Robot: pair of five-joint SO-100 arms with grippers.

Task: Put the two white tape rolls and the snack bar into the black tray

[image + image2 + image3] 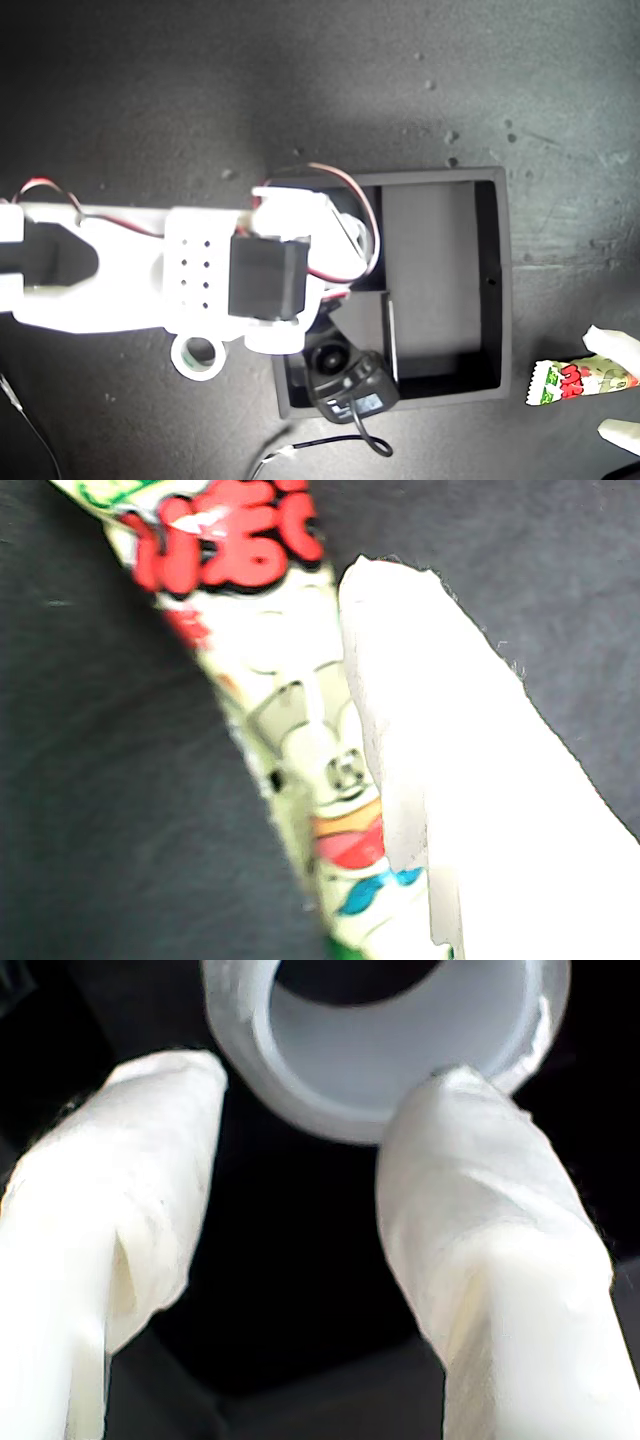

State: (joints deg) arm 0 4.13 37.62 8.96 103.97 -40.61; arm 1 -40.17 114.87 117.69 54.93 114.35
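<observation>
The black tray (pixel 505 280) sits right of centre in the exterior view. My second arm reaches in from that view's left and covers the tray's left part. Its gripper (pixel 310 1085) is open, with one white tape roll (pixel 400 1070) lying at the fingertips on a black floor and one finger over its rim. Another white tape roll (pixel 180 362) lies on the table just left of the tray. The snack bar (pixel 570 382) lies at the exterior view's right edge between the fingers of my first gripper (pixel 612 385), which stands open. One finger (pixel 450 780) rests against the bar (pixel 290 730).
Red and black wires (pixel 345 190) loop over the second arm above the tray. A black camera module (pixel 340 370) and a black cable (pixel 365 440) hang at the tray's near left corner in the exterior view. The table (pixel 300 80) is dark and speckled.
</observation>
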